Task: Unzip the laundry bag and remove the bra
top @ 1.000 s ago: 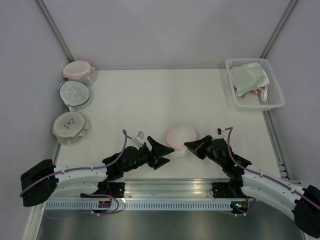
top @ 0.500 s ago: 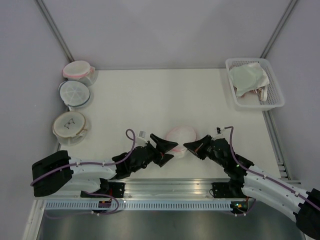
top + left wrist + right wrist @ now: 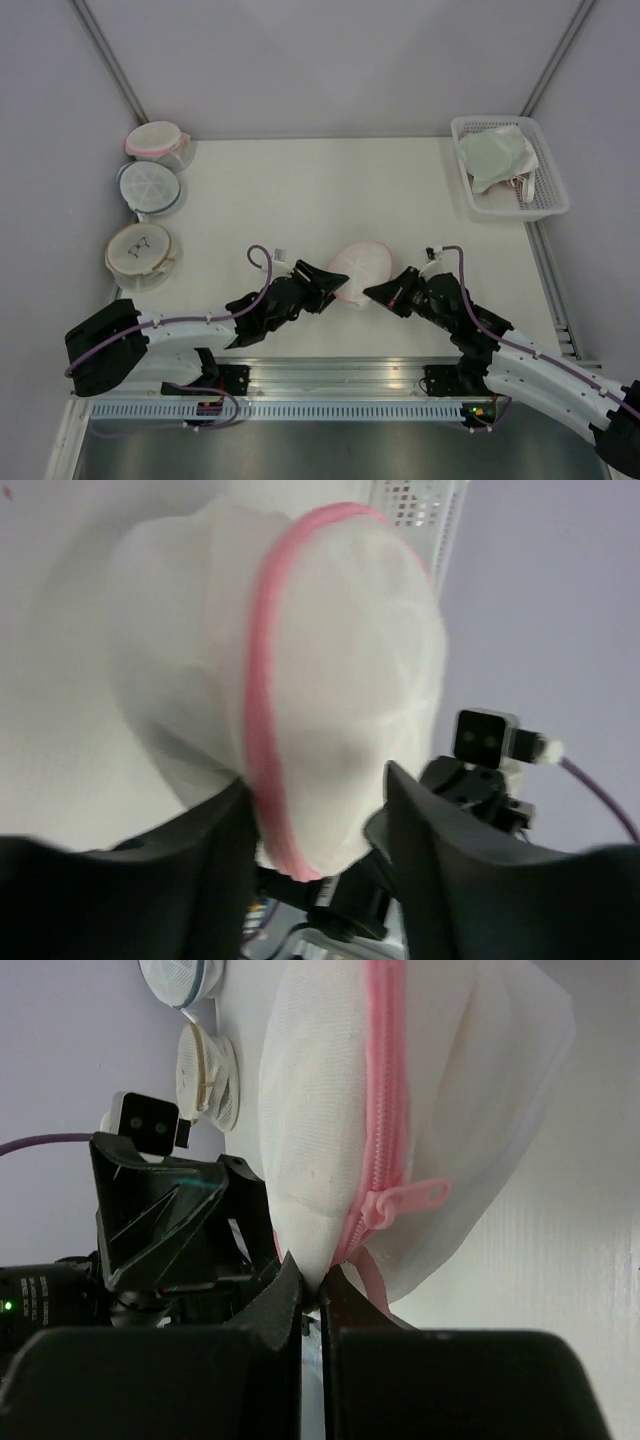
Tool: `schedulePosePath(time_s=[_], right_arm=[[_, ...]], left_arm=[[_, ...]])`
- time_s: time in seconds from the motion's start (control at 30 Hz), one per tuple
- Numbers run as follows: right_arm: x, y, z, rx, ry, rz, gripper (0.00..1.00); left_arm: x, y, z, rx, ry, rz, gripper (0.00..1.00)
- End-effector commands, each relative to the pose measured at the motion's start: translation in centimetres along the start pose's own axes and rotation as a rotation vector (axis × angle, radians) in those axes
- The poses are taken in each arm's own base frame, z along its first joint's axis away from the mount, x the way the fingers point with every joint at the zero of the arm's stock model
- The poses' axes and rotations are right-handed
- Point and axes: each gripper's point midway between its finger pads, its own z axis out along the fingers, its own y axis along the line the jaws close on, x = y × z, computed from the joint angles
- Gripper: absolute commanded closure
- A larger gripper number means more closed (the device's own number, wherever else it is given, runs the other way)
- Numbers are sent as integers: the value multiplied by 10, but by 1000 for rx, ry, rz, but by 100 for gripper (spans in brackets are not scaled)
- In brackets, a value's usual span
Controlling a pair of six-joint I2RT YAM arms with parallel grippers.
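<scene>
While the laundry bag [image 3: 360,268] is tipped on edge, near-middle of the tabletop [image 3: 300,190], from above, left cam has left fingers [image 3: 440,880] straddling it, can't tell if gripping. Right cam: right fingers [image 3: 270,1320] clenched on its edge, zipper [image 3: 387,1080] looks shut, bra not out.

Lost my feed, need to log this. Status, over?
Right gripper shut on laundry bag rim by zipper pull. Left gripper jaws straddle it, grip unclear. Zipper closed, bra unseen. Other pouches far left.

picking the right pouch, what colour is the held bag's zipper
Pink zipper, clearest in the right wrist view.
</scene>
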Motion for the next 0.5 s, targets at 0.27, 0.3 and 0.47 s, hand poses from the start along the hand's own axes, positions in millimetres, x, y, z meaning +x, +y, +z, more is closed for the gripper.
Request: schedulePosePath(time_s=[0.27, 0.3, 0.47], right_arm=[[20, 10, -9, 31, 150, -182, 39], [14, 5, -8, 65, 119, -214, 19], [-18, -22, -27, 307, 5, -294, 3]], left_arm=[[-28, -29, 24, 71, -23, 107, 98], [-22, -29, 24, 76, 29, 127, 98], [-49, -16, 35, 69, 119, 190, 98]])
